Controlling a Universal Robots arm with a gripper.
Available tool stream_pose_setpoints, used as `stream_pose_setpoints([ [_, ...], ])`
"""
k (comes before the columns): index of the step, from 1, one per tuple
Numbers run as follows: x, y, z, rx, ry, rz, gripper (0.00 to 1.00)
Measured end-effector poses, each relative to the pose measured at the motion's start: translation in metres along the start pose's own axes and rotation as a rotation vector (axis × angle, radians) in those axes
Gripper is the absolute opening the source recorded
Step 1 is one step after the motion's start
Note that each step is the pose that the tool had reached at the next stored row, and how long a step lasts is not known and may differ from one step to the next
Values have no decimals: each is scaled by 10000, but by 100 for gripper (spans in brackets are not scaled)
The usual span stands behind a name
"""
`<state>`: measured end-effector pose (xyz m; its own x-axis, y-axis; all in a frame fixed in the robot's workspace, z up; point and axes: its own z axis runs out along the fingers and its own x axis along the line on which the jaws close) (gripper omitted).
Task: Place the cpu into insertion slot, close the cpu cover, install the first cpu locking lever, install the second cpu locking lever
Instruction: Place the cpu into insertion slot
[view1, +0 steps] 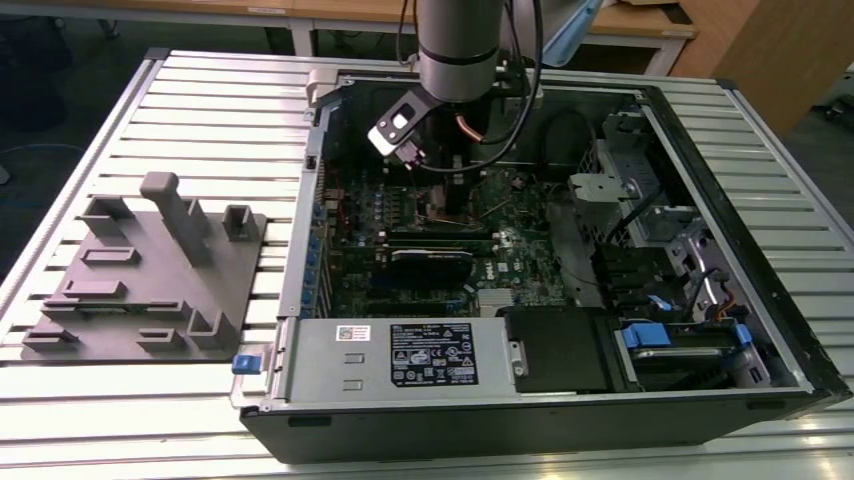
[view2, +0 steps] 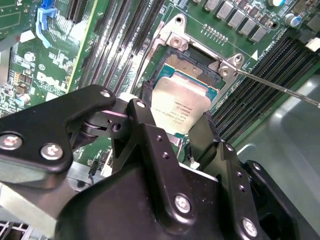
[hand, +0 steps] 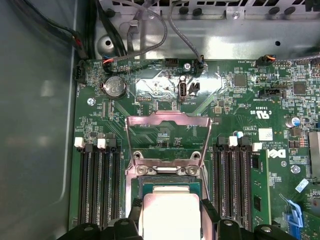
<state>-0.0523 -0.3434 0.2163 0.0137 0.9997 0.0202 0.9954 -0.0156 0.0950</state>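
My gripper (view2: 175, 125) is shut on the cpu (view2: 182, 105), a pale silver square chip pinched by two opposite edges between the black fingers (view2: 145, 117). The chip hangs close over the insertion slot (view2: 192, 62), whose dark centre shows beyond it. In the first wrist view the cpu (hand: 170, 215) sits between the fingertips of the gripper (hand: 171, 222) just short of the insertion slot (hand: 170, 184). The cpu cover (hand: 167, 119) is swung open and lies back beyond its hinge. A thin wire locking lever (view2: 280, 89) sticks out sideways from the socket's corner. The arm (view1: 461, 45) reaches down into the computer case.
Long black memory slots (hand: 100, 185) (hand: 232, 180) flank the socket on both sides. Cables (hand: 150, 30) run along the case wall beyond the board. A grey fixture plate (view1: 140, 280) lies on the slatted table at the exterior view's left, and drive bays (view1: 667, 260) fill the case's right.
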Motion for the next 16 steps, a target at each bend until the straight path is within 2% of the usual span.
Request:
stream_pose_setpoints([
  [8, 4, -24, 100, 2, 0, -33, 54],
  [14, 11, -31, 130, 3, 5, -34, 54],
  [16, 11, -33, 141, 4, 31, -31, 54],
])
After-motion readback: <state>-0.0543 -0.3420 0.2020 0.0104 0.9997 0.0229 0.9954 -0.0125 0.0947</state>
